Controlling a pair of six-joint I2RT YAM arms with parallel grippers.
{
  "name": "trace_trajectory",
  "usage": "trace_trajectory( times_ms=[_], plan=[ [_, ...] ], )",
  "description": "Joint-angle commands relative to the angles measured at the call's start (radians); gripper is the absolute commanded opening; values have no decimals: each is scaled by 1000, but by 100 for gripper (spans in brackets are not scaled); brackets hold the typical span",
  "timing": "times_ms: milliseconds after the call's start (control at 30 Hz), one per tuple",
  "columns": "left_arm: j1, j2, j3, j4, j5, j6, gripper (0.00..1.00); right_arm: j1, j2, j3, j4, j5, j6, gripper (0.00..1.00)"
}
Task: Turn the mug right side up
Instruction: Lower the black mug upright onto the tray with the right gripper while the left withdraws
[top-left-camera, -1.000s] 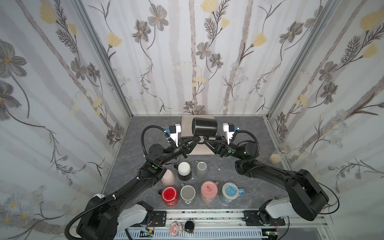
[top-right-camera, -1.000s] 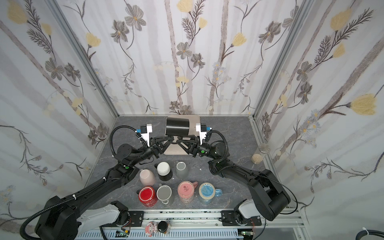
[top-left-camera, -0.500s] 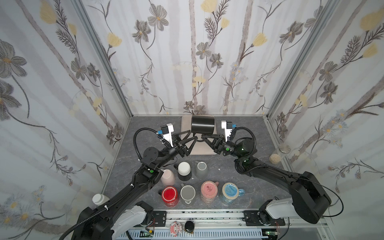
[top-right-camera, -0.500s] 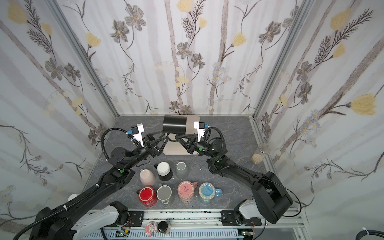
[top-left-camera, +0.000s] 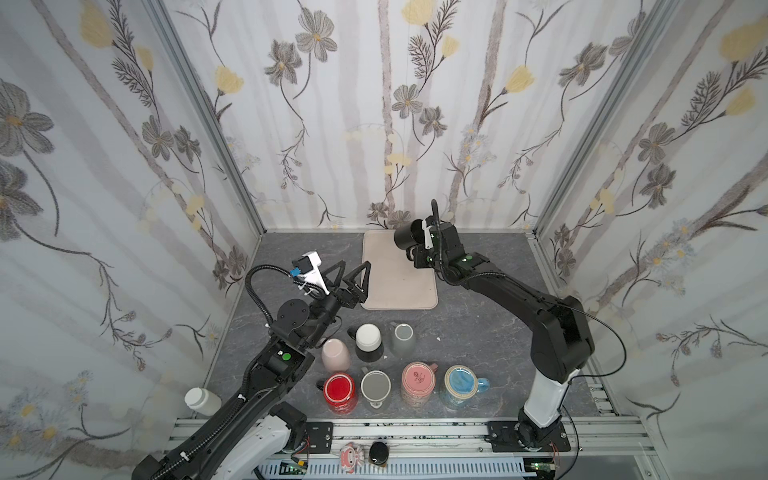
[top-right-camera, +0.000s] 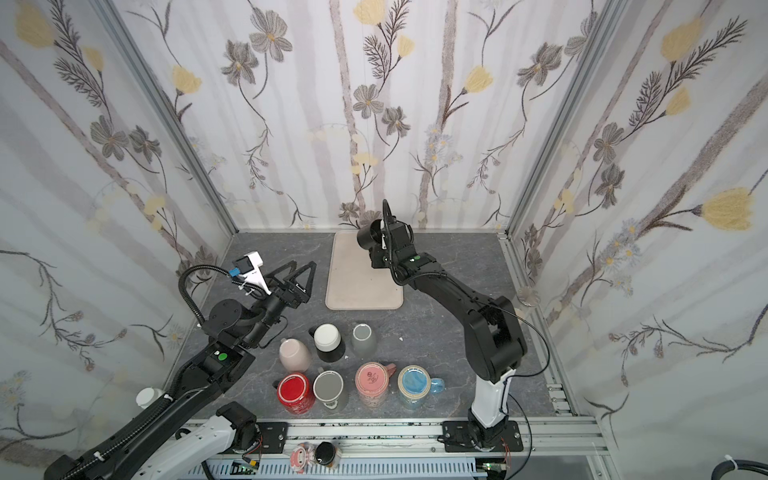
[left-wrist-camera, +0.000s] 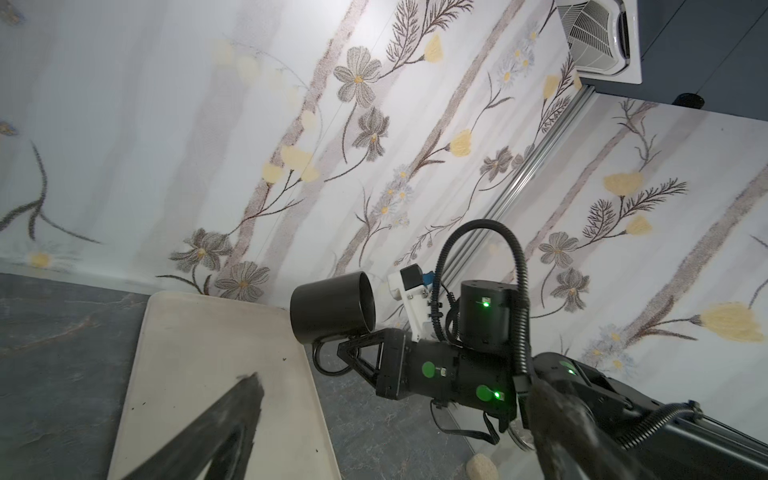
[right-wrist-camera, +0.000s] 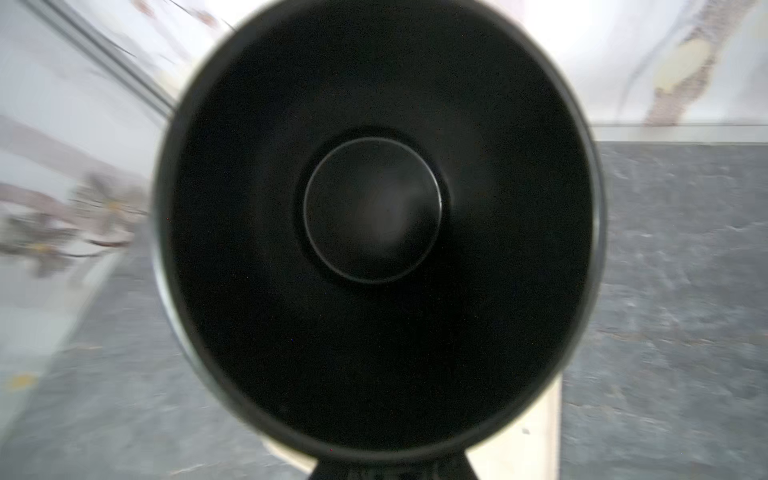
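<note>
Behind seven table mugs (top-left-camera: 376, 386), right fingers (left-wrist-camera: 363, 338) grip one black mug (left-wrist-camera: 328, 309); left fingers (left-wrist-camera: 245, 399) gape wide.

The black mug (left-wrist-camera: 328, 309) looks matt, the beige mat (top-left-camera: 395, 282) smooth, the tabletop (top-left-camera: 478, 332) stone-like.

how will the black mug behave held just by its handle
Black mug looks rigid and smooth, so probably slippery. Held only by its handle in the right hand, lying sideways, it may swivel. Laid down like this, it could roll.
</note>
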Motion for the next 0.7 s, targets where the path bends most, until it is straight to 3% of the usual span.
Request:
trace_trajectory(
  times_ms=[0,300,667],
  plan=[
    [-1,-37,-8,-47,-46,10,100,-26,123,171,-148,158,-109,0],
    [-3,-103,-45,-78,-36,-4,100,-71,433,580,-287,195,-159,0],
    [-3,-104,-41,-97,-30,-3,100,-102,565,688,-240,171,-179,0]
  ],
)
